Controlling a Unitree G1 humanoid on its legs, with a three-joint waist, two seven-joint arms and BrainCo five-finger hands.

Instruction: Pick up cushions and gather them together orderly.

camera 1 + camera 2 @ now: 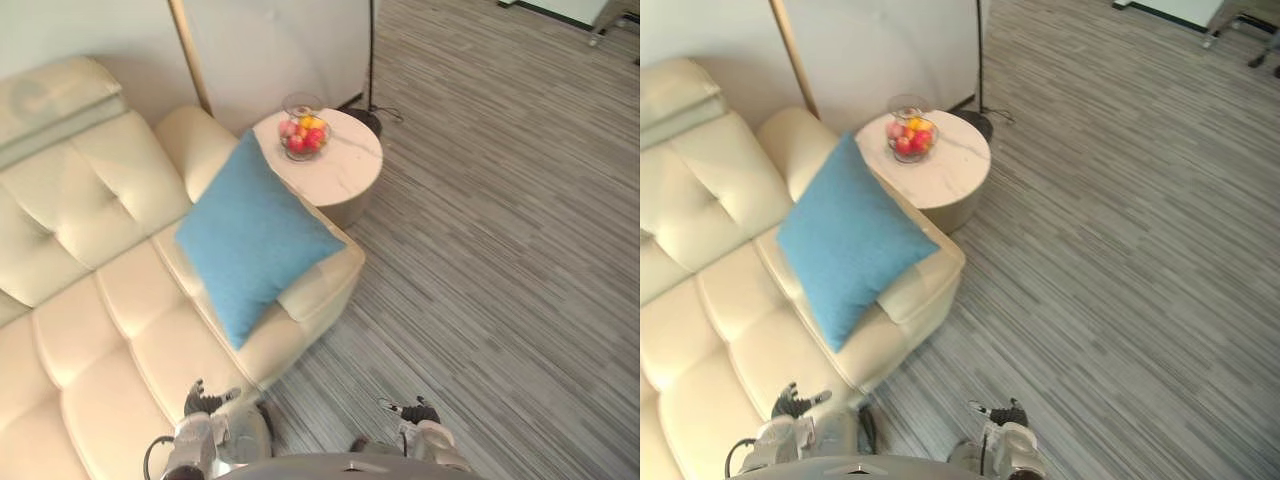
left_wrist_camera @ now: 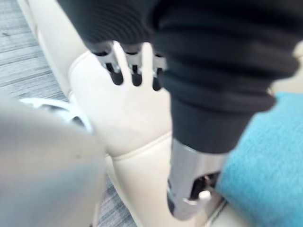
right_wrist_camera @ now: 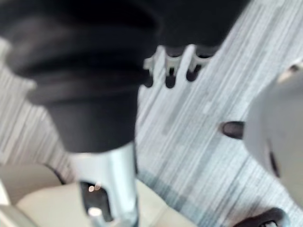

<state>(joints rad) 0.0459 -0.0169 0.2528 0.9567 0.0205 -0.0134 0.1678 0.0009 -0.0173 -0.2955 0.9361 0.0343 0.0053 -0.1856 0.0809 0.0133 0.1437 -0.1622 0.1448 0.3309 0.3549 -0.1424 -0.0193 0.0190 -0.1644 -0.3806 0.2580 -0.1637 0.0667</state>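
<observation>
A blue square cushion point(image 1: 250, 235) leans tilted on the right armrest of the cream leather sofa point(image 1: 90, 300), one corner pointing down onto the seat. My left hand point(image 1: 205, 405) hangs low at the sofa's front edge, below the cushion and apart from it. Its fingers point(image 2: 135, 71) are relaxed and hold nothing, and the blue cushion point(image 2: 265, 165) shows beyond the thumb point(image 2: 187, 189). My right hand point(image 1: 418, 412) hangs over the striped floor, to the right of the sofa. Its fingers point(image 3: 170, 71) are also straight and empty.
A round white side table point(image 1: 345, 170) stands against the sofa's armrest, carrying a glass bowl of fruit point(image 1: 305, 132). Behind it a floor lamp's dark base point(image 1: 365, 118) stands near the wall. Grey striped carpet point(image 1: 500, 250) stretches to the right.
</observation>
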